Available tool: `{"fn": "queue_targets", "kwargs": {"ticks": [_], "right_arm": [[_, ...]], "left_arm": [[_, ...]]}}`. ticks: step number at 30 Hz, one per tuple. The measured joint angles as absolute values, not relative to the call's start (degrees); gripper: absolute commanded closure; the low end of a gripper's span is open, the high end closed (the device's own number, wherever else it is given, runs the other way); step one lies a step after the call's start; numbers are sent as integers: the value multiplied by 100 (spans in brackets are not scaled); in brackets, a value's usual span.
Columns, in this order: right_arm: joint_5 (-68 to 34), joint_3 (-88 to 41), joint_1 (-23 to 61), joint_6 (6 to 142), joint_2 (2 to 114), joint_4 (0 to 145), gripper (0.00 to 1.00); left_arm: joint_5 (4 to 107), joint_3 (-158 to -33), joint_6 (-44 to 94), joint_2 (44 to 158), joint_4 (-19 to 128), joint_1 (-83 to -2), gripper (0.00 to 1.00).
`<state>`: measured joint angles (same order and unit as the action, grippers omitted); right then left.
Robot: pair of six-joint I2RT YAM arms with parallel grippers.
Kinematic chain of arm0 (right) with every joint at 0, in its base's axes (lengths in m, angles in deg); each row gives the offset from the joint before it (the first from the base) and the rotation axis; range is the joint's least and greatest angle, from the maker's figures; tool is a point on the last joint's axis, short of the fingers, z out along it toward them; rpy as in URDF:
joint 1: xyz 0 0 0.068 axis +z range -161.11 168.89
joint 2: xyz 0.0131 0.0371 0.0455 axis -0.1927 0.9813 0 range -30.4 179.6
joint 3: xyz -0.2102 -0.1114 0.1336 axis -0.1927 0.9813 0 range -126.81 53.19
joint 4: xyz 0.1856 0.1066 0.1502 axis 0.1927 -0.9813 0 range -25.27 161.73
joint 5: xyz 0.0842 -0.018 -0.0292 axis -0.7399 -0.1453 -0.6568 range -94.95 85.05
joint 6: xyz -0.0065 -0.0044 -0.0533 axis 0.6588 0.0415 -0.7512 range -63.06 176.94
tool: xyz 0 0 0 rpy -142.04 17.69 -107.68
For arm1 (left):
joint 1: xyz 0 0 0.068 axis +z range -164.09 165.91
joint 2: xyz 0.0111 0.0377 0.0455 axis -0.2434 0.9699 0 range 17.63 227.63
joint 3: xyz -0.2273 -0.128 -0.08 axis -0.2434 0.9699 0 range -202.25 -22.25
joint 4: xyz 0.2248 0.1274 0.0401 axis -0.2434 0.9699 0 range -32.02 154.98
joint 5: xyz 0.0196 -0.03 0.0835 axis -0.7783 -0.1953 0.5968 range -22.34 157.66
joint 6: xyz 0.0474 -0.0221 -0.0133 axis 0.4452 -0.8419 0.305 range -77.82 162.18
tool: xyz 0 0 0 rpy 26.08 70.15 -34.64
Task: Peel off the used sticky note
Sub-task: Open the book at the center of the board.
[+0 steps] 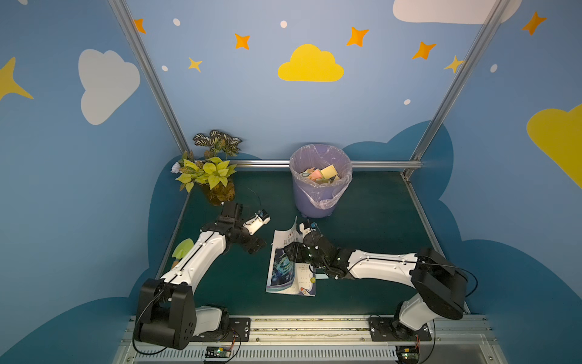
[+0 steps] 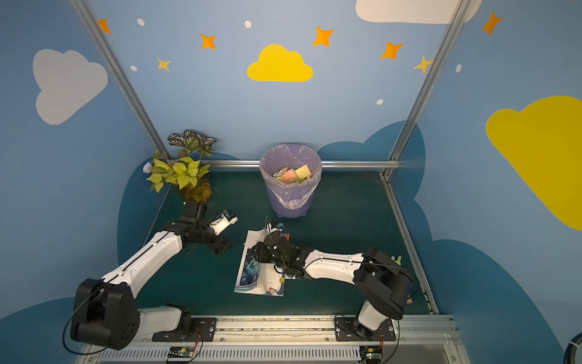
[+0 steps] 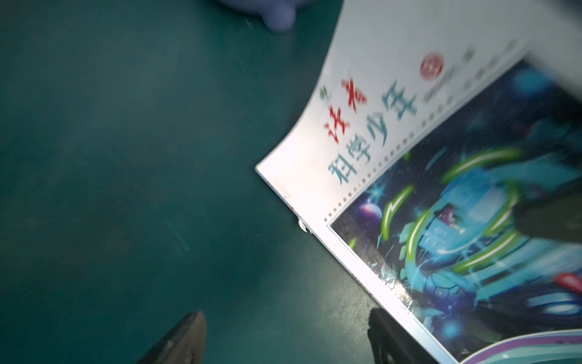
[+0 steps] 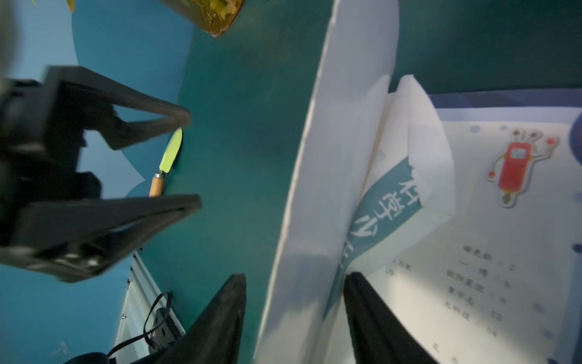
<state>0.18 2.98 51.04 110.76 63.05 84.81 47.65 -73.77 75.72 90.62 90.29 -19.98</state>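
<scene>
A thin booklet [image 1: 280, 277] lies near the middle of a green table [image 1: 378, 236]. Its long axis runs from the front edge toward the rear edge, with the spine along its left side. The right gripper [image 4: 294, 277] reaches over it from the right, and the cover [image 4: 340, 132] stands curled upward between the jaws. The jaws are apart, and a strip of table shows between one finger and the sheet, so the cover looks straddled and propped, not pinched. The left gripper [image 3: 286, 315] hovers empty with its jaws spread wide, just beside the booklet's left edge near its rear-left corner. The used sticky note cannot be picked out for certain. A pale blue slip [image 1: 321, 276] pokes out at the booklet's right edge beneath the right arm, and a red robot figure [image 4: 516, 164] with a white outline sits on the exposed page; whether either is the note cannot be told. The note most likely lies on the inside pages, to the right of the raised cover. That makes the right arm the nearer one, while the left would have to cross the upright sheet. A lined purple bin [image 1: 311, 201] holding coloured paper slips stands by the rear edge, a potted plant [image 1: 208, 173] fills the rear-left corner, and a small green trowel [image 1: 182, 249] lies by the left edge.
</scene>
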Motion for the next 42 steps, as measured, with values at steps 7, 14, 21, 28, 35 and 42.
{"fn": "queue_targets", "kwargs": {"ticks": [7, 14, 21, 28, 35, 42], "right_arm": [[-212, -859, 5272, 11094, 7236, 8516, 28], [-629, -2448, 5462, 10978, 8455, 8398, 11], [-1097, -3199, 5497, 10947, 9137, 8499, 8], [-1567, -3223, 5368, 11111, 9430, 8973, 7], [-1641, -2485, 5268, 11081, 8919, 9231, 7], [-1217, -741, 4966, 10829, 7006, 9100, 7]], "left_arm": [[3587, -7777, 7513, 8706, 9420, -896, 13], [3093, -7904, 7487, 9010, 9617, -236, 13], [3119, -8083, 7305, 9086, 9578, 249, 13], [3184, -8070, 7194, 9180, 9359, 352, 13], [3420, -7847, 7240, 9443, 9215, -254, 13], [3980, -7515, 7286, 9926, 9038, -1163, 15]]}}
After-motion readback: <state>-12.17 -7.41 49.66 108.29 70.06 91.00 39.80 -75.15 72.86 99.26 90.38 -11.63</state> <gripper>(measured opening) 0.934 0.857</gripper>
